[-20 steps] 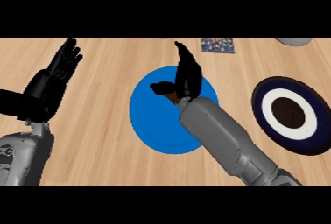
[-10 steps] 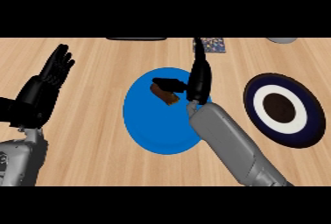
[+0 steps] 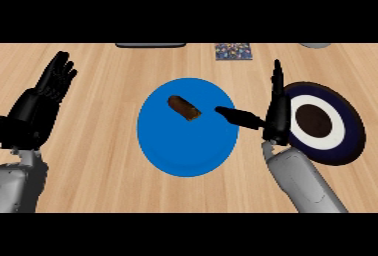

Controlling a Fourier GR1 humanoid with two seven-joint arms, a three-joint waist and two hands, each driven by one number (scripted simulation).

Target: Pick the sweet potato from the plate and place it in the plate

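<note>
A brown sweet potato [image 3: 184, 108] lies on the upper part of a blue plate [image 3: 184, 150] in the middle of the wooden counter. To the right of it my right hand [image 3: 275, 115] stands open, fingers straight up and thumb pointing left over the blue plate's edge, not touching the sweet potato. A second plate [image 3: 353, 125], dark blue with a white ring and a brown centre, sits at the right, partly behind that hand. My left hand [image 3: 40, 107] rests open at the left edge, fingers up.
A dark flat object [image 3: 150, 45] lies at the counter's far edge. A small patterned square [image 3: 235, 51] sits right of it, and a grey thing [image 3: 317, 45] shows at the top right.
My right hand has moved right, off the blue plate, and the sweet potato it partly hid now lies in full view. The left hand has barely shifted.
</note>
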